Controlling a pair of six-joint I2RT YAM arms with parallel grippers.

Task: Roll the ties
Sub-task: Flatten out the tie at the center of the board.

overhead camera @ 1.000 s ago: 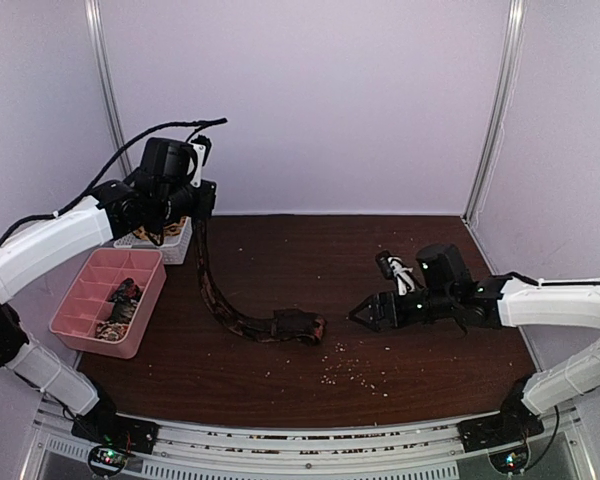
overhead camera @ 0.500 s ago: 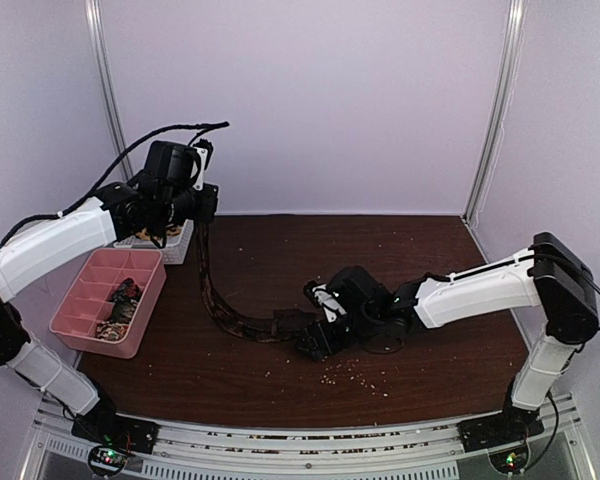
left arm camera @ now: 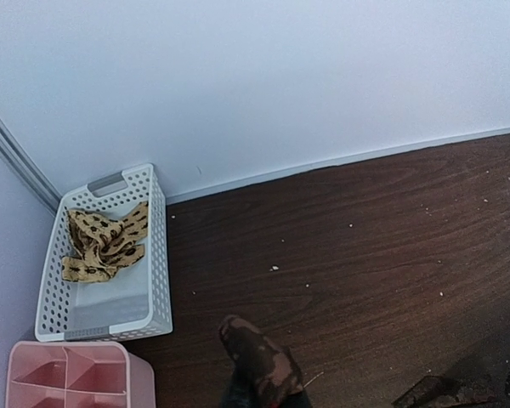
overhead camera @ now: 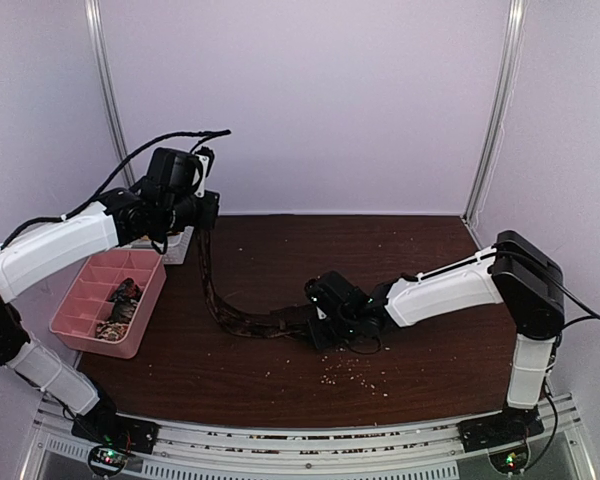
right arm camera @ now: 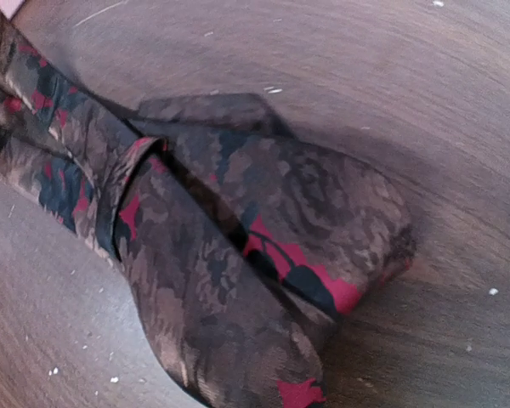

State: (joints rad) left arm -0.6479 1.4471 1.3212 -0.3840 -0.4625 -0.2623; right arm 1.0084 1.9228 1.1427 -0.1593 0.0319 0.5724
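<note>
- The dark brown tie (overhead camera: 223, 308) with red and black blotches is the one in hand.
- One end is up in the air at the back left. The left fingers (overhead camera: 204, 213) are pinched shut on that end.
- From there the tie hangs down, lands on the bench (overhead camera: 440, 270) and bends round to the middle.
- Its other end lies flat on the bench, folded over on itself.
- The right fingers (overhead camera: 317, 326) are right at that folded end. I cannot tell how far open they are, or if they have hold of the cloth.
- I think this is the start of picking up the tie's other end. There is a fold, but no round roll yet.
- Next, the right fingers need a firm pinch on the fold. Then they need to lift it and stretch the tie out between the hands.
- The left fingers should keep their own end pinched.
- The cloth is soft, so the fold may flop open if the pinch is weak.
- A tan tie (left arm camera: 102, 246) lies in a white basket (left arm camera: 159, 255) in the back left corner. A pink tray (overhead camera: 100, 272) sits just beside the basket.
</note>
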